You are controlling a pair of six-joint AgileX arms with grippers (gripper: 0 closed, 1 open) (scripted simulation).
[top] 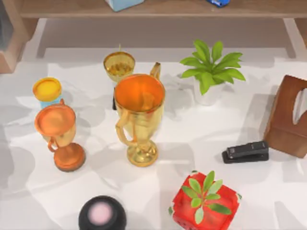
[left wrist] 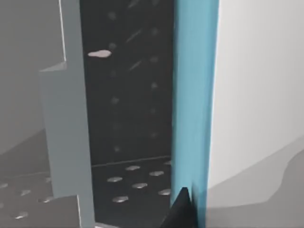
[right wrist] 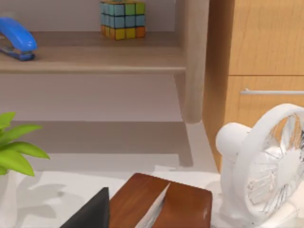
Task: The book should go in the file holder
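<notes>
Evidently at the holder already, the left gripper (left wrist: 183, 211) hangs just beside the blue wall (left wrist: 190, 95) of the file holder (left wrist: 128, 118), with its dark perforated slot ahead, probably so the book can slide in upright. Whether its jaws grip the book, or where the book lies, I cannot tell. The right gripper (right wrist: 90, 213) idles beside a wooden box (right wrist: 161, 204); the state of its jaws is equally unclear.

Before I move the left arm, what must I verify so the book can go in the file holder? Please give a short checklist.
1. Book's position: cannot tell.
2. File holder in front of the left end effector: probably ok. What looks like its dark perforated panel and blue edge stand close ahead.
3. Left end effector's grip on the book: cannot tell.
4. Right end effector out of the way: ok. It sits by the wooden box and the white fan.
5. Low path over the table: not ok. The gold trophy and the copper trophy stand tall there.
</notes>
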